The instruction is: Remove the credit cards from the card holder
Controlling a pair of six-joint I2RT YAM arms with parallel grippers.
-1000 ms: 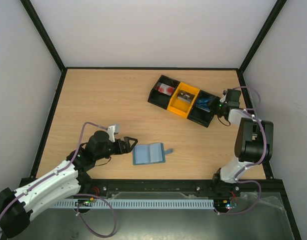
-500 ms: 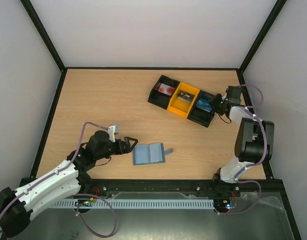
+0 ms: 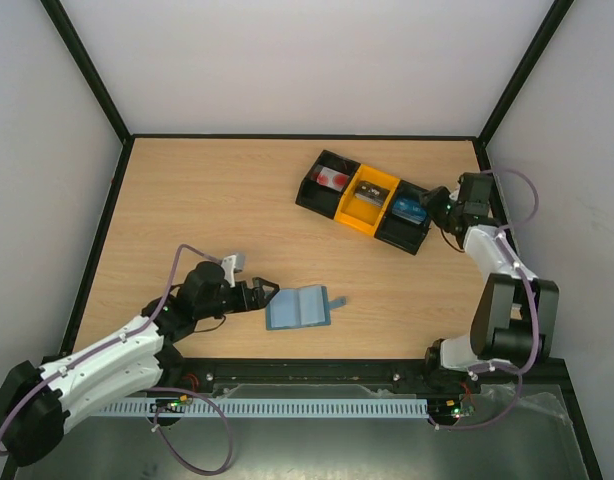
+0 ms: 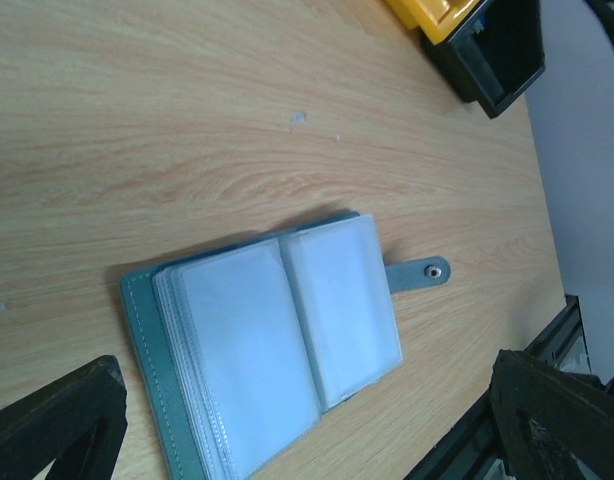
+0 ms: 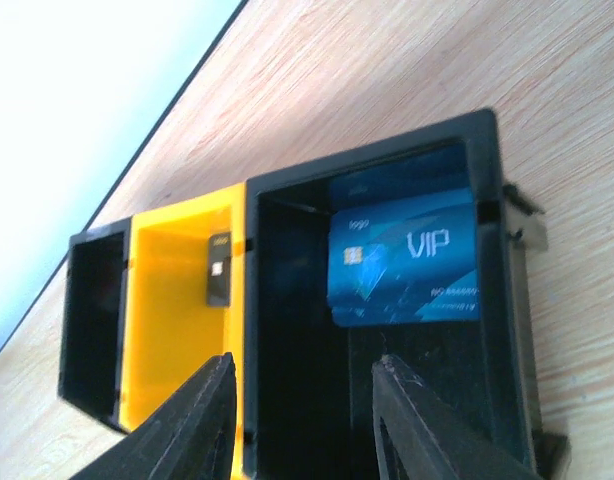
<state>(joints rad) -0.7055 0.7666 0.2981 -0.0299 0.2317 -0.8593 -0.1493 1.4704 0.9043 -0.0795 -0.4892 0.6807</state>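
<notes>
Moved since the earlier frame: the right gripper is drawn back from the right-hand black bin of the three-bin tray, upper right of the top view, and the blue card is left lying in that bin. The left gripper is edged slightly closer to the card holder.

- Right gripper: fingers parted, nothing pinched between them; the blue card sits beyond the tips.
- Left gripper: fingers spread wide, just left of the holder, not touching it.
- White card with red marks is seen in the left black bin, dark grey card in the yellow middle bin.
- Card holder: lies open on the table, lower centre of the top view. The clear sleeves that are showing appear empty.

Handling, judged: the cards are light, stiff and slick, best pinched by a free edge. The holder is soft and light and is likely to slide, so it is better pinned by its cover than by the floppy sleeves.

Orientation: the opened holder's long axis runs left-right in the top view, with its tab pointing right. The blue card's long axis runs across the right wrist frame, print upright.
</notes>
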